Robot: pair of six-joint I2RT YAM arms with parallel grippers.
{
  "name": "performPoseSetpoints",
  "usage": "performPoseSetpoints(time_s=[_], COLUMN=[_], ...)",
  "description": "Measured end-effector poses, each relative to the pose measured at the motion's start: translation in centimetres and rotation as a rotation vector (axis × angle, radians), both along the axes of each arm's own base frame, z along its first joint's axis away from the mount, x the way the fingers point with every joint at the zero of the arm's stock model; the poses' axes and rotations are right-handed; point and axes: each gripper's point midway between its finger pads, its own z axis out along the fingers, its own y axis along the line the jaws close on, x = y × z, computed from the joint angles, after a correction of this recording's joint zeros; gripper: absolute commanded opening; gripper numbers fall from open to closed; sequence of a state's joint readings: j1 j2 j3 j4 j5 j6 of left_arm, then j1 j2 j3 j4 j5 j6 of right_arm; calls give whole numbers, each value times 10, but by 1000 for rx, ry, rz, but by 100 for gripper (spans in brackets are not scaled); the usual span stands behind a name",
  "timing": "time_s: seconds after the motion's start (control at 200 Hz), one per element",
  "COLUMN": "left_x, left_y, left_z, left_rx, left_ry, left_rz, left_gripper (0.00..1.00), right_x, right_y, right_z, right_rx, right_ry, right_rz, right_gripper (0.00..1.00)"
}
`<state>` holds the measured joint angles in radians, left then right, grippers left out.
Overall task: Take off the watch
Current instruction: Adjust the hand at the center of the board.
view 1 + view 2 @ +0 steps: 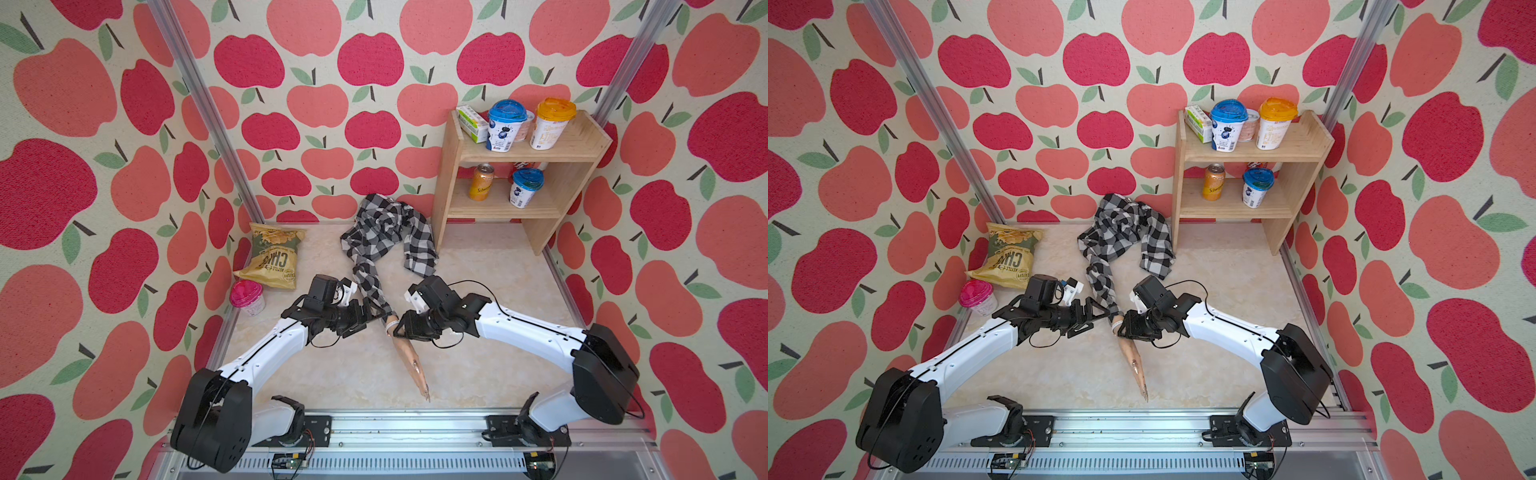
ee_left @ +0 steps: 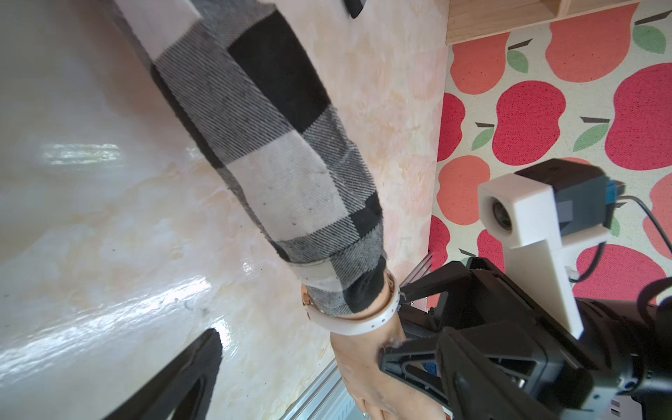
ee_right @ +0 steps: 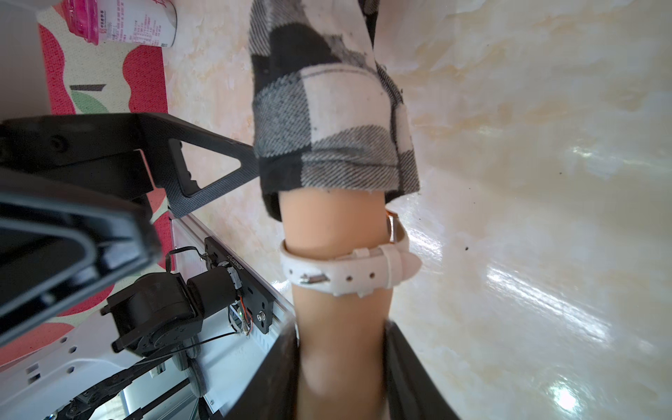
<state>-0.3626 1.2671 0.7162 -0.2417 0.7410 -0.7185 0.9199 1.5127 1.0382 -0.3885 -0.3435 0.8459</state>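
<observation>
The watch sits strapped round the mannequin wrist just below the plaid sleeve cuff; its pale strap and buckle show, the dial is turned away. Both top views show it as a pale band. My right gripper is shut on the mannequin hand just below the strap. My left gripper stands open wide, beside the sleeve cuff and the watch. One of its fingers touches the cuff edge.
The bunched plaid shirt lies behind the arm. A wooden shelf with cups and a can stands at the back right. A chips bag and a pink-lidded cup sit at the left wall. An aluminium rail runs along the front.
</observation>
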Motion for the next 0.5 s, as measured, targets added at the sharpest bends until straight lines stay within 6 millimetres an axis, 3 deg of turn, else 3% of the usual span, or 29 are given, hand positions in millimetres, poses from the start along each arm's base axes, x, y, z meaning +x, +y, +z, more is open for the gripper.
performPoseSetpoints(time_s=[0.26, 0.5], left_x=[8, 17], left_y=[-16, -21], left_z=[-13, -18], left_rx=[7, -8], left_ry=[29, 26], left_rz=[-34, -24], left_gripper=[92, 72], right_x=[0, -3], right_y=[6, 10], right_z=[12, 14], right_rx=[55, 96], right_ry=[-20, -21], right_rz=[13, 33], right_gripper=[40, 40])
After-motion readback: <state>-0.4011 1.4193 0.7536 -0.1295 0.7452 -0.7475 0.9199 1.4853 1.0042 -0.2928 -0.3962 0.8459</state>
